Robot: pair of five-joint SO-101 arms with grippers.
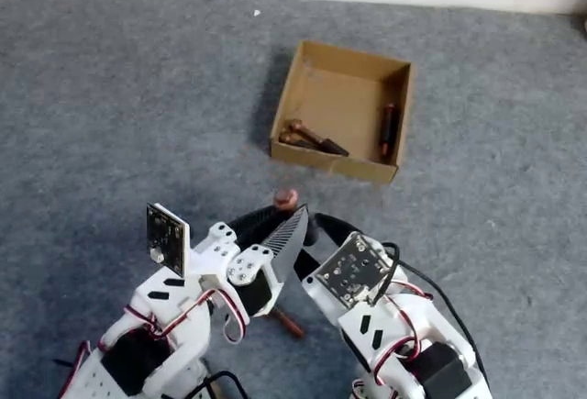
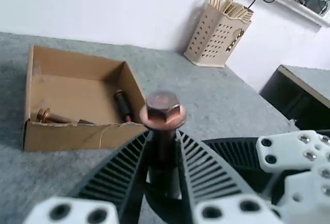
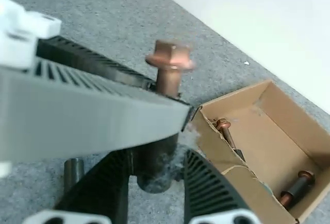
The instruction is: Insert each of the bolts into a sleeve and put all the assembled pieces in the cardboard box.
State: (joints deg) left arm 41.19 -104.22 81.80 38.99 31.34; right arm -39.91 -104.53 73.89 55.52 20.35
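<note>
The open brown cardboard box [image 1: 335, 162] stood on the grey carpet [image 1: 110, 96], out past my two grippers and toward the carpet's far edge. Inside it lay three assembled pieces. A crossed pair of copper bolts in dark sleeves [image 1: 307, 136] rested against one side wall by the near corner. A single assembled piece [image 1: 389, 131] lay along the opposite side wall, well apart from the pair. By the white wall stood a pale perforated wooden holder [image 2: 219, 31] packed with thin sticks. My left gripper [image 2: 164, 136] was pinched on the shank of a copper hex-head bolt [image 2: 165, 112]. It held the bolt upright, with the head just above my black ribbed fingertips [image 2: 135, 154], near the box's near wall [image 2: 77, 136]. My right gripper [image 3: 156, 157] was closed about a dark cylindrical sleeve [image 3: 154, 170] directly beneath that bolt [image 3: 170, 59], and the shank ran down toward the sleeve's top behind my left gripper's finger [image 3: 103, 105]. Another short dark sleeve [image 3: 73, 171] stood upright on the carpet just beside my right gripper. A copper-coloured rod [image 1: 287, 323] lay on the carpet near its near edge, between my arms.
</note>
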